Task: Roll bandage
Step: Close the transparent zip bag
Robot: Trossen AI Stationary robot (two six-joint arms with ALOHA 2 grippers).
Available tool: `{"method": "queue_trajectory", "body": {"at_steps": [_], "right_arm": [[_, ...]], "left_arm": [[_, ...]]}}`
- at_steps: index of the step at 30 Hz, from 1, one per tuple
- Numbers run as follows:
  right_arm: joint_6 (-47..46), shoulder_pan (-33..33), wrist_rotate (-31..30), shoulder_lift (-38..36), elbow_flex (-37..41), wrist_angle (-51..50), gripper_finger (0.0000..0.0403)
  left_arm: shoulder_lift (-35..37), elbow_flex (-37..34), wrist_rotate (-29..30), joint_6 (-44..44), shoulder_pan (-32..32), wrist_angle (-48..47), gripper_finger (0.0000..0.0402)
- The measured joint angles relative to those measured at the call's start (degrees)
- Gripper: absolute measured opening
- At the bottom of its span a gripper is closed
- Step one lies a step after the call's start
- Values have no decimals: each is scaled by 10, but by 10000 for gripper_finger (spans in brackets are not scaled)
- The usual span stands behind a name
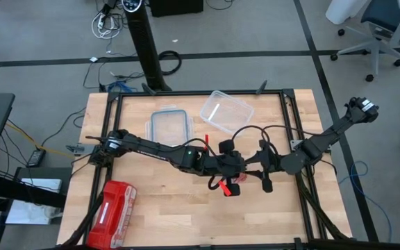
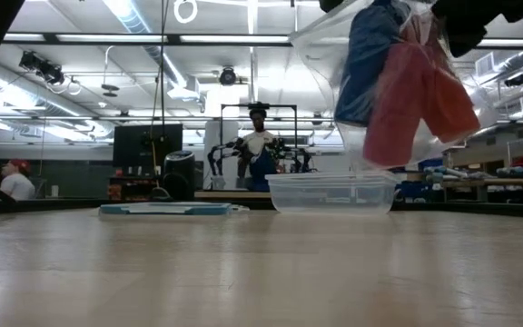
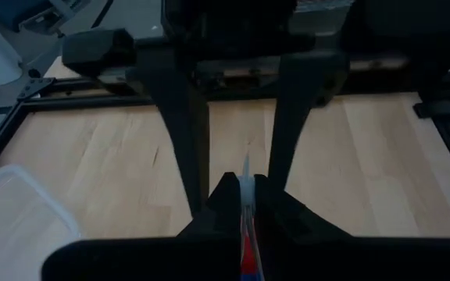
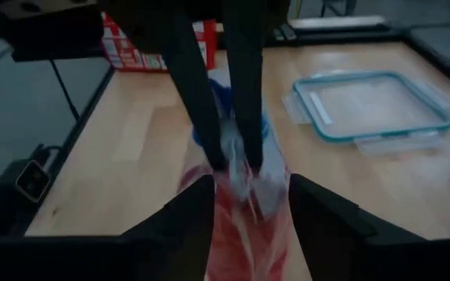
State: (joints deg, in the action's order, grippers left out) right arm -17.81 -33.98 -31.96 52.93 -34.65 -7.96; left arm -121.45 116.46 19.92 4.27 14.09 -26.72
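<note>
- Left gripper (image 1: 228,186) is hanging over mid-table, fingers pressed together and pinching the edge of a clear bag (image 2: 398,82), which is dangling well above the table (image 1: 151,208).
- The bandage (image 2: 370,64) is sitting inside that bag, apparently a blue bundle with its long axis roughly vertical, beside red-pink fabric (image 2: 411,100).
- Right gripper (image 1: 264,182) is facing the bag from just beside it, fingers partly open and gripping nothing; both arms are about equally near.
</note>
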Motion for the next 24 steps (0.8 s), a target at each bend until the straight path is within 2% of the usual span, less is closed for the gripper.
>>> {"method": "queue_trajectory", "body": {"at_steps": [4, 7, 14, 24], "right_arm": [[24, 5, -8, 32, 0, 30, 164], [47, 1, -28, 46, 0, 46, 142], [66, -6, -15, 45, 0, 41, 13], [52, -29, -11, 26, 0, 24, 3]], "left_arm": [[0, 0, 0, -10, 0, 17, 16], [0, 0, 0, -11, 0, 16, 16], [0, -3, 0, -11, 2, 15, 16], [0, -3, 0, -10, 2, 8, 16]]}}
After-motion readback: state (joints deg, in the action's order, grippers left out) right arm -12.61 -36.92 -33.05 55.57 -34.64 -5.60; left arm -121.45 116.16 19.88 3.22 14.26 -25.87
